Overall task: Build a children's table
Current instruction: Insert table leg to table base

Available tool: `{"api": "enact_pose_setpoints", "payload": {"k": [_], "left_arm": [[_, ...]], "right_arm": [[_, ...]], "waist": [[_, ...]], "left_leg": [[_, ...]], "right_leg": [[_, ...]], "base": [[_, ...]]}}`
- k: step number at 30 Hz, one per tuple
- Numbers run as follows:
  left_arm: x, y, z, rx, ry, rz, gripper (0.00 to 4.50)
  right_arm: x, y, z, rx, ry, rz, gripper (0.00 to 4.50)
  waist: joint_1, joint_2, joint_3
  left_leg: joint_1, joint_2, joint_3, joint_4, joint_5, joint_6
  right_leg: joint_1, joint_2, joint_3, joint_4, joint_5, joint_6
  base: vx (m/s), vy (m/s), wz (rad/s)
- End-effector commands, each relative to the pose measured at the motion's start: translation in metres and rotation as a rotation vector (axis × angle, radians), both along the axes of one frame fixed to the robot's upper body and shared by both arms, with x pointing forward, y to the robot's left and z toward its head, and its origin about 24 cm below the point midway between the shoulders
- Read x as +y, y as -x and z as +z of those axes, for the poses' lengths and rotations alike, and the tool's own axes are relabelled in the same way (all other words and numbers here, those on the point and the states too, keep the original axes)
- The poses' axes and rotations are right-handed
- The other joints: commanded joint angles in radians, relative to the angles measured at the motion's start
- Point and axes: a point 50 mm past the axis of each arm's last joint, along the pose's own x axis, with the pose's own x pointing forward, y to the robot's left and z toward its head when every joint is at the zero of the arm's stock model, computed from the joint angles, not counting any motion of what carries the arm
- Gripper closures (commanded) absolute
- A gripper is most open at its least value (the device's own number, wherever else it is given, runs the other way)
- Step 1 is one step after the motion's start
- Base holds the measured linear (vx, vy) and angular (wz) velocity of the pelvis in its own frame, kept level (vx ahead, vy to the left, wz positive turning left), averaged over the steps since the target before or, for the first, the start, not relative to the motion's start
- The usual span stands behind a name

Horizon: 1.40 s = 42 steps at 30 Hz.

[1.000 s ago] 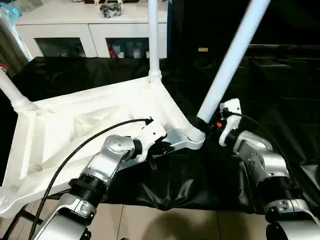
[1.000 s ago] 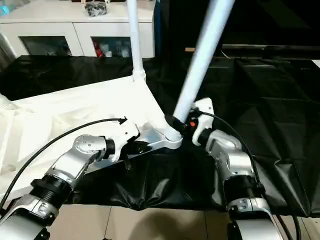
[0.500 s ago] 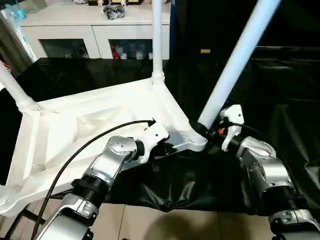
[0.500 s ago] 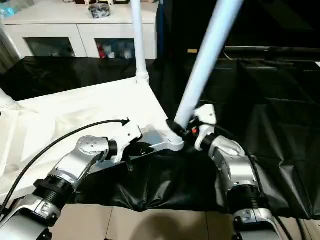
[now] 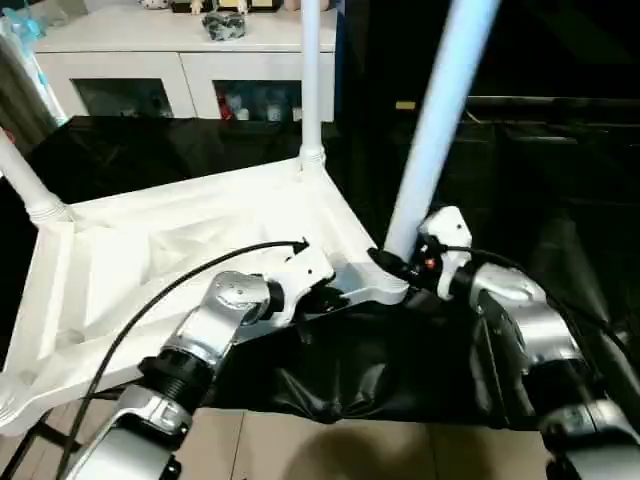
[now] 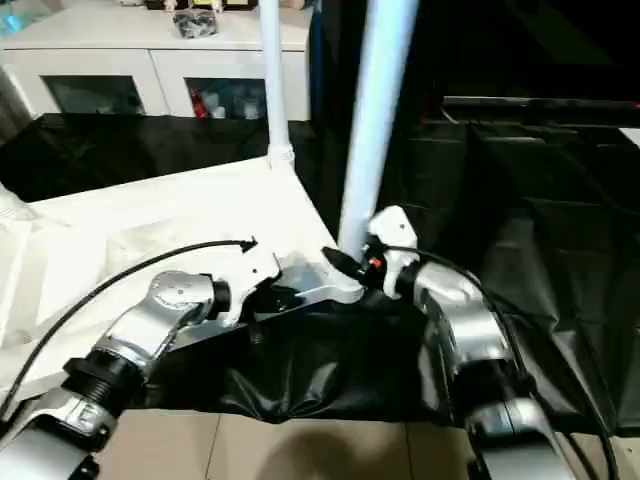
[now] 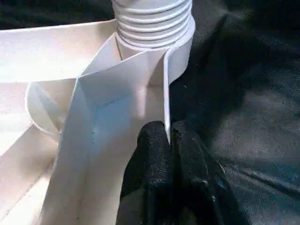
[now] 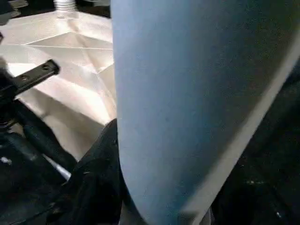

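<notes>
Left gripper: fingers pinched together on the thin side rim of the tabletop, just beside the near corner socket.
Right gripper: clasped around the base of the near leg, at that socket.
Tabletop: upside down, ribs up, on the black-draped table, overhanging its front edge.
Far leg: upright in the far corner.

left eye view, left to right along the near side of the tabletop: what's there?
Far-left leg → tabletop → left end effector, shut on the tabletop's rim → leg at the near right corner socket → right end effector closed around that leg's base.
</notes>
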Motion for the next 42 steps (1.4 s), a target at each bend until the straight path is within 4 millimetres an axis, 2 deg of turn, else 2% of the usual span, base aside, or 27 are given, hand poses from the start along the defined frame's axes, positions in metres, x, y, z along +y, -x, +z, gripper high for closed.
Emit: {"api": "enact_pose_setpoints", "payload": {"k": [1,2,4,7,13,14,19,21,23,25,27,29,30,31,33,34,37,39,41,42], "left_arm": [[-0.005,0.000,0.011,-0.039,0.003,-0.095,4.50],[-0.004,0.001,0.013,-0.045,-0.005,-0.124,4.50],[-0.002,0.003,0.015,-0.056,-0.019,-0.173,4.50],[0.002,0.003,0.019,-0.067,-0.034,-0.215,4.50],[0.008,0.003,0.024,-0.054,-0.052,-0.283,4.50],[0.009,0.003,0.025,-0.051,-0.055,-0.293,4.50],[0.011,-0.002,0.029,-0.054,-0.054,-0.286,4.50],[0.010,-0.009,0.032,-0.070,-0.032,-0.208,4.50],[0.009,-0.011,0.034,-0.077,-0.018,-0.172,4.50],[0.006,-0.017,0.037,-0.080,0.016,-0.098,4.50],[0.003,-0.020,0.039,-0.084,0.026,-0.059,4.50],[0.000,-0.023,0.041,-0.091,0.025,-0.011,4.50],[-0.003,-0.026,0.042,-0.095,0.026,0.020,4.50],[-0.009,-0.032,0.045,-0.101,0.033,0.103,4.50],[-0.015,-0.037,0.047,-0.099,0.042,0.190,4.50],[-0.018,-0.038,0.048,-0.096,0.046,0.216,4.50],[-0.033,-0.036,0.050,-0.092,0.072,0.243,4.50],[-0.038,-0.034,0.048,-0.091,0.066,0.250,4.50],[-0.040,-0.033,0.047,-0.090,0.063,0.254,4.50],[-0.040,-0.033,0.047,-0.090,0.063,0.260,4.50]], "right_arm": [[-0.004,0.011,-0.032,0.163,0.048,0.023,2.59],[-0.005,0.012,-0.031,0.170,0.041,0.046,2.59],[-0.005,0.015,-0.032,0.183,0.034,0.093,2.59],[-0.005,0.021,-0.034,0.187,0.041,0.172,2.59],[-0.004,0.029,-0.036,0.186,0.056,0.283,2.59],[-0.003,0.030,-0.036,0.186,0.052,0.297,2.59],[-0.001,0.030,-0.036,0.175,0.046,0.318,2.59],[0.001,0.025,-0.035,0.161,0.032,0.264,2.59],[0.001,0.020,-0.035,0.146,0.024,0.213,2.59],[0.001,0.007,-0.035,0.120,0.023,0.052,2.59],[0.002,0.002,-0.035,0.107,0.032,-0.023,2.59],[0.003,-0.004,-0.036,0.094,0.042,-0.107,2.59],[0.005,-0.009,-0.036,0.090,0.044,-0.170,2.59],[0.008,-0.016,-0.035,0.090,0.043,-0.283,2.59],[0.012,-0.022,-0.035,0.103,0.036,-0.376,2.59],[0.014,-0.023,-0.035,0.111,0.033,-0.404,2.59],[0.021,-0.028,-0.035,0.150,0.008,-0.475,2.59],[0.027,-0.028,-0.036,0.150,0.014,-0.466,2.59],[0.029,-0.028,-0.036,0.147,0.013,-0.464,2.59],[0.031,-0.028,-0.036,0.145,0.013,-0.465,2.59]], "waist": [[0.005,-0.011,-0.060],[0.005,-0.010,-0.060],[0.007,-0.022,-0.060],[0.013,-0.020,-0.059],[0.021,-0.023,-0.056],[0.022,-0.019,-0.057],[0.027,-0.017,-0.058],[0.026,-0.018,-0.057],[0.024,-0.019,-0.055],[0.020,-0.023,-0.051],[0.012,-0.023,-0.050],[0.005,-0.022,-0.049],[0.002,-0.028,-0.049],[0.003,-0.025,-0.050],[0.001,-0.026,-0.052],[0.001,-0.026,-0.053],[0.010,-0.026,-0.060],[0.014,-0.029,-0.065],[0.019,-0.030,-0.070],[0.020,-0.029,-0.070]], "left_leg": [[0.010,0.031,-0.011,-0.074,-0.314,0.052],[0.011,0.032,-0.012,-0.075,-0.319,0.049],[0.013,0.036,-0.011,-0.077,-0.327,0.047],[0.017,0.038,-0.010,-0.079,-0.344,0.041],[0.020,0.038,-0.012,-0.082,-0.370,0.027],[0.018,0.039,-0.012,-0.083,-0.374,0.025],[0.020,0.039,-0.012,-0.085,-0.376,0.019],[0.019,0.038,-0.012,-0.085,-0.380,0.018],[0.022,0.038,-0.014,-0.084,-0.404,0.007],[0.024,0.036,-0.016,-0.085,-0.428,-0.003],[0.021,0.033,-0.021,-0.085,-0.439,-0.016],[0.023,0.033,-0.024,-0.085,-0.454,-0.020],[0.022,0.032,-0.024,-0.085,-0.452,-0.019],[0.023,0.032,-0.023,-0.084,-0.444,-0.017],[0.023,0.032,-0.022,-0.084,-0.431,-0.021],[0.022,0.032,-0.020,-0.082,-0.410,-0.019],[0.010,0.032,-0.013,-0.080,-0.324,0.011],[0.008,0.032,-0.010,-0.076,-0.268,0.033],[0.003,0.030,-0.006,-0.069,-0.176,0.072],[0.003,0.030,-0.005,-0.068,-0.165,0.081]], "right_leg": [[0.048,-0.055,0.040,-0.083,-0.363,-0.198],[0.048,-0.054,0.041,-0.082,-0.358,-0.201],[0.047,-0.054,0.043,-0.078,-0.320,-0.217],[0.046,-0.056,0.043,-0.078,-0.322,-0.219],[0.043,-0.058,0.045,-0.081,-0.372,-0.208],[0.044,-0.058,0.045,-0.081,-0.368,-0.208],[0.044,-0.057,0.045,-0.077,-0.339,-0.224],[0.043,-0.057,0.045,-0.078,-0.347,-0.223],[0.039,-0.060,0.044,-0.082,-0.393,-0.216],[0.036,-0.062,0.043,-0.088,-0.450,-0.201],[0.038,-0.063,0.038,-0.091,-0.498,-0.182],[0.035,-0.065,0.036,-0.097,-0.537,-0.162],[0.035,-0.063,0.035,-0.099,-0.540,-0.158],[0.032,-0.064,0.036,-0.099,-0.533,-0.158],[0.033,-0.062,0.037,-0.096,-0.505,-0.167],[0.033,-0.062,0.040,-0.091,-0.464,-0.184],[0.042,-0.060,0.043,-0.078,-0.318,-0.222],[0.047,-0.059,0.043,-0.068,-0.226,-0.247],[0.053,-0.057,0.043,-0.055,-0.102,-0.277],[0.054,-0.057,0.042,-0.053,-0.086,-0.283]], "base": [[0.000,0.000,0.00],[0.000,0.000,0.00],[0.000,0.000,0.00],[0.000,0.000,0.00],[0.000,0.000,0.00],[0.000,0.000,0.00],[0.000,0.000,0.00],[0.000,0.000,0.00],[0.000,0.000,0.00],[0.000,0.000,0.00],[0.000,0.000,0.00],[0.000,0.000,0.00],[0.000,0.000,0.00],[0.000,0.000,0.00],[0.000,0.000,0.00],[0.000,0.000,0.00],[0.000,0.000,0.00],[0.057,-0.004,0.00],[0.054,-0.007,0.00],[0.000,0.000,0.00]]}}
